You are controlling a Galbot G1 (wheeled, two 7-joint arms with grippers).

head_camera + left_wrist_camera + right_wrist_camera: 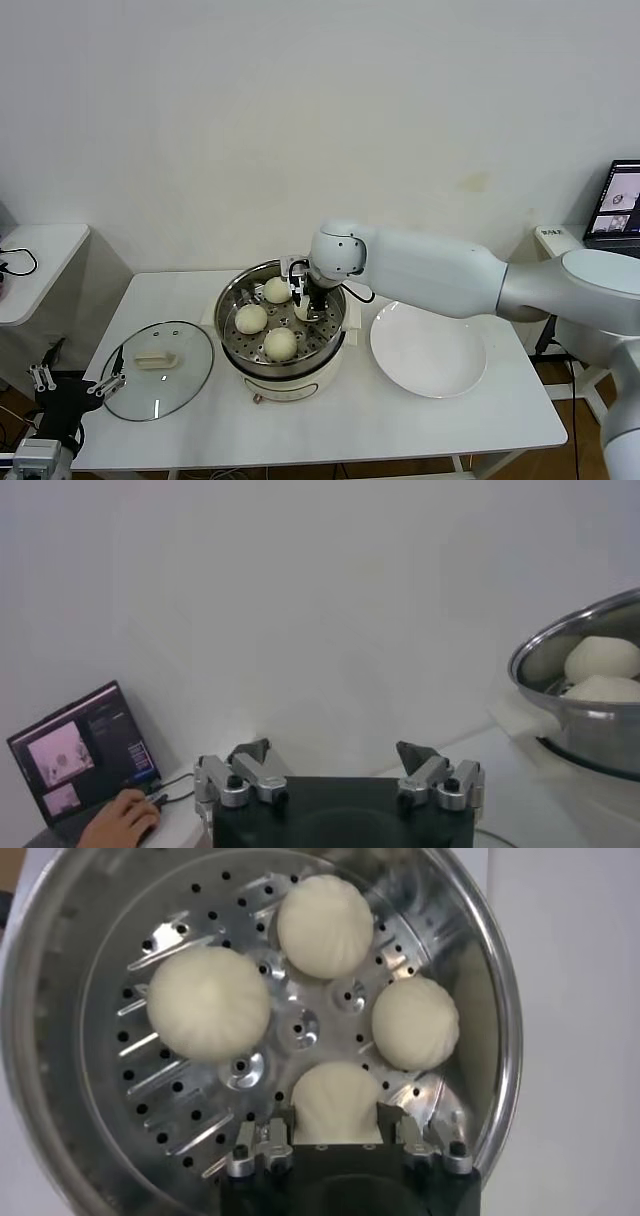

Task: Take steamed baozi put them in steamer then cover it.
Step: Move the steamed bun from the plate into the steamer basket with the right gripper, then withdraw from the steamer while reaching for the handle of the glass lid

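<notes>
- Four steamed baozi [209, 1002] are sitting on the perforated tray inside the steamer [281, 375], which is standing on the table [400, 420] between the cover and a white plate [428, 350].
- Three of the buns are lying free on the tray; the fourth baozi [337, 1100] is resting at the tray's edge, between the fingers of the right gripper [338, 1138].
- The right gripper is reaching down into the pot, its jaws standing narrowly on either side of that bun; whether they are gripping it or just letting go I cannot tell.
- The plate is lying bare just beside the steamer, so the loading step appears to be finishing with this last bun.
- The cover [158, 368], a glass lid with a cream bar handle, is lying flat on the table near the steamer, on the robot's left.
- The left gripper [340, 770] is waiting high off the table's left edge, jaws spread wide and holding nothing.
- Next, the right gripper probably needs to spread its fingers fully and be lifting straight up, clear of the rim.
- After that, the lid's handle is calling for a grasp, likely by the left arm, and a level placement onto the pot.
</notes>
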